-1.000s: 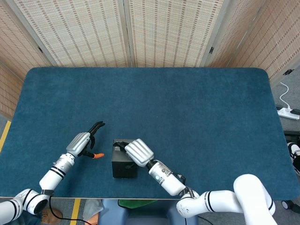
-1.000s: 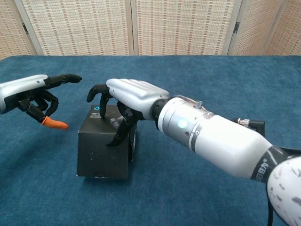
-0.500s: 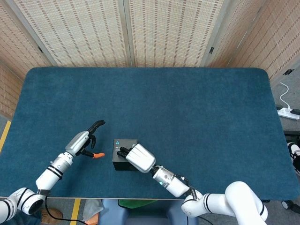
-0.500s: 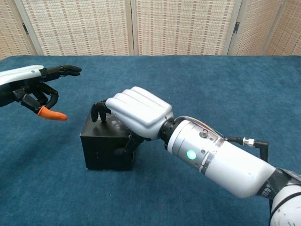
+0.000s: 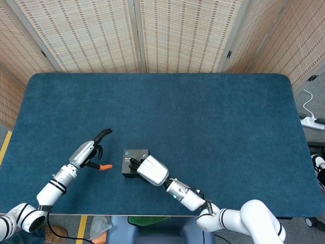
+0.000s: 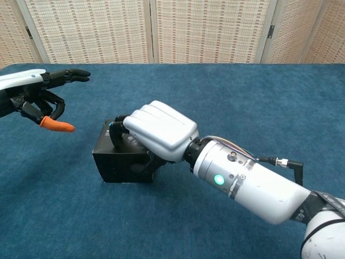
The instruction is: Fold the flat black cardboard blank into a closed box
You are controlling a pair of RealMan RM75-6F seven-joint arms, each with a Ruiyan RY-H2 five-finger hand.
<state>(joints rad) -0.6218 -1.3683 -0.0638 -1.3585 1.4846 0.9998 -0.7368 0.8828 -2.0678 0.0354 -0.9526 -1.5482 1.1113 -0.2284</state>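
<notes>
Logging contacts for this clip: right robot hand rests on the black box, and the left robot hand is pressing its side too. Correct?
Not quite. The right robot hand does rest on the box, but the left robot hand touches nothing; it hangs apart from the box, to its left. The head view shows blue table between them.

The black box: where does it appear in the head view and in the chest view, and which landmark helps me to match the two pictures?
Head view: the black box lies left of centre near the table's front edge, partly under the right hand.
Chest view: the box sits left of centre, with that hand on top.
Shared landmark: the orange fingertip of the left hand, left of the box in both.
</notes>
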